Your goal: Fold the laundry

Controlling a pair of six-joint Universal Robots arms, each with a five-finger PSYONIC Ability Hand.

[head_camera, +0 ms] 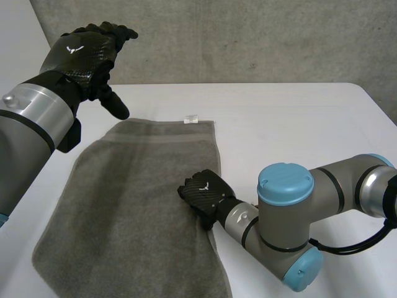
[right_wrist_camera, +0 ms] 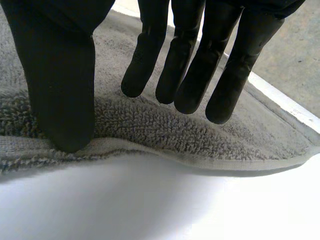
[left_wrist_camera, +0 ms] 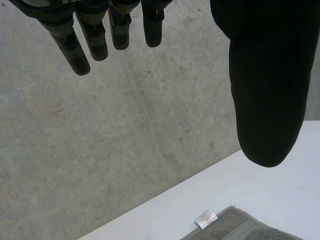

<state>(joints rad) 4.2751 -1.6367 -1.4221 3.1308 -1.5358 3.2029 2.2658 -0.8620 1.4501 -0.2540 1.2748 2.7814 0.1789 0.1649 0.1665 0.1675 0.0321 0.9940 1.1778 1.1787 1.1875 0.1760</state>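
A grey towel (head_camera: 124, 198) lies spread flat on the white table (head_camera: 298, 124), its white label (head_camera: 191, 118) at the far edge. My right hand (head_camera: 201, 191) rests on the towel's right edge, about halfway along. In the right wrist view the thumb (right_wrist_camera: 55, 75) presses on the hem and the straight fingers (right_wrist_camera: 190, 60) touch the towel (right_wrist_camera: 150, 125) further in. The edge bulges up slightly between them. My left hand (head_camera: 80, 53) hangs open in the air above the towel's far left corner. Its fingers (left_wrist_camera: 85, 45) are spread, with the label (left_wrist_camera: 205, 219) far below them.
A grey concrete wall (head_camera: 248, 37) stands behind the table's far edge. My right arm's wrist joints lie low on the table just right of the towel. Bare white table stretches to the right and behind the towel.
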